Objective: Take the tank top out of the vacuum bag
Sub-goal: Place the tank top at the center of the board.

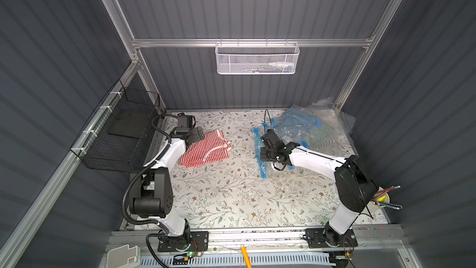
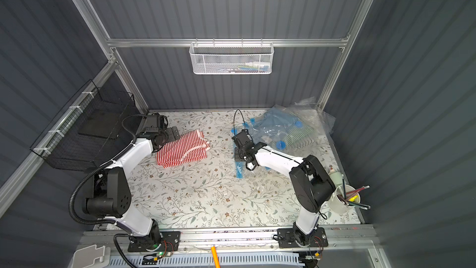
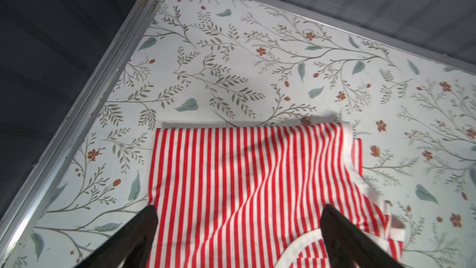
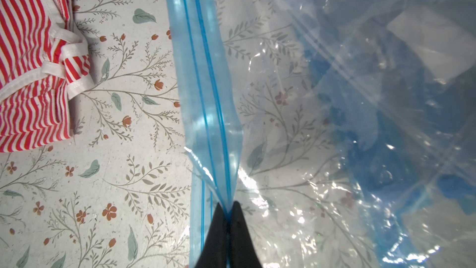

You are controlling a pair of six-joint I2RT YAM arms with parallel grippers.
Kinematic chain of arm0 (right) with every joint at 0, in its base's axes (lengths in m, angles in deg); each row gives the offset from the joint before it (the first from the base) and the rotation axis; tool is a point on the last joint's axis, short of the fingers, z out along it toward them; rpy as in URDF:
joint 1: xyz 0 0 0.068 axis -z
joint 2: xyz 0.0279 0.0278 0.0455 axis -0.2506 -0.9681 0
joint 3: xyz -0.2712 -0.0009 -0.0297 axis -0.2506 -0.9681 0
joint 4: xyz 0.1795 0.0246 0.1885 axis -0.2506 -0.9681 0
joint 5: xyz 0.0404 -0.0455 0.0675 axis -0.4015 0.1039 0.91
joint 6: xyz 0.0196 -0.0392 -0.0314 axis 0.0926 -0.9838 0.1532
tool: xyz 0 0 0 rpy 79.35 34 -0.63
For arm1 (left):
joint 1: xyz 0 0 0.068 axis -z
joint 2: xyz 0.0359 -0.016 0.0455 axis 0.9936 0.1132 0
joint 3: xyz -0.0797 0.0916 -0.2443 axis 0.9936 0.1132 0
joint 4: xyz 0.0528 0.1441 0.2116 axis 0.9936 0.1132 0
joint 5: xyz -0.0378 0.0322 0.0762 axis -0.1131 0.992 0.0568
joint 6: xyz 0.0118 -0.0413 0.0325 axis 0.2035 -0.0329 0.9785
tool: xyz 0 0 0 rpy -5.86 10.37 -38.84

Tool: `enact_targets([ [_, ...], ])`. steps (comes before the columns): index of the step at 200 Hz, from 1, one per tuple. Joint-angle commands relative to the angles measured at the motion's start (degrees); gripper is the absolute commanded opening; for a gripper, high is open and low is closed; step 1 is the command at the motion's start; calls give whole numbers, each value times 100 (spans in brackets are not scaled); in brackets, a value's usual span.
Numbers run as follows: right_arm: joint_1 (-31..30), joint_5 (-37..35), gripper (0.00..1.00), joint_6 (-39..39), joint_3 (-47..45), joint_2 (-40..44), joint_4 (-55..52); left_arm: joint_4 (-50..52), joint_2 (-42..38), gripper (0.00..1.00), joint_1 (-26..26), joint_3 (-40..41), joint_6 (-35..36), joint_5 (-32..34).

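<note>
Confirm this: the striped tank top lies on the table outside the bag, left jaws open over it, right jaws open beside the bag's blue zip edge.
Not quite. The right jaws are shut on the blue zip edge of the vacuum bag, not open beside it; the right wrist view shows this. The rest stands.

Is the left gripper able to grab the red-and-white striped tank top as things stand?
Probably yes: the open left gripper sits right over the red-and-white striped tank top, which lies uncovered on the floral table, nothing between them.
</note>
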Motion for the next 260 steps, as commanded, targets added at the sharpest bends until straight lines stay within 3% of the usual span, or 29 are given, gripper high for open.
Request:
enact_targets([
  [1,20,-240,0,71,-31,115,-274,129,-92,100,141,-78,-4,-227],
  [38,19,-242,0,90,81,200,-360,101,-67,100,215,-34,-48,-424],
  [75,31,-1149,0,-33,504,-25,-1326,86,-66,100,228,70,-21,-471],
  [156,47,-1453,0,554,-406,418,-2224,-168,65,100,305,130,-114,-893],
  [201,189,-1328,0,776,-739,441,-2192,-209,79,100,333,157,-110,-998],
  [260,859,-1422,0,758,-997,619,-2223,-182,76,100,425,193,-126,-1062],
])
